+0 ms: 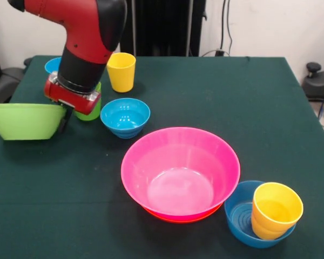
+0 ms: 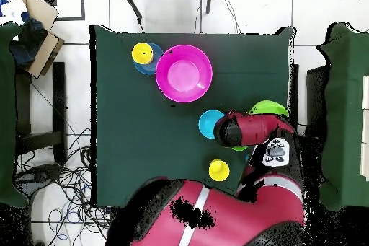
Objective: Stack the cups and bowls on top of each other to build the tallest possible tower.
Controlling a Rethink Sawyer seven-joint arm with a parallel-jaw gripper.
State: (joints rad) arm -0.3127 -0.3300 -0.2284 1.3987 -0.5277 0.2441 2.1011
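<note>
While overhead the arm hides it, the gripper – lime bowl rim between its fingers – shows frontally.

You have a dark green tablecloth under plain, unpatterned glossy plastic: a hot pink bowl with a red-orange rim showing beneath it, a lime green bowl, a bright blue bowl, and a second blue bowl with faint concentric rings inside, which holds a yellow-orange cup. You also have a yellow cup, a green cup and a light blue cup, the last two largely hidden. Your arm is red over a black wrist section with a red collar below; the overhead view adds a pale grey stripe on its red body.
</note>
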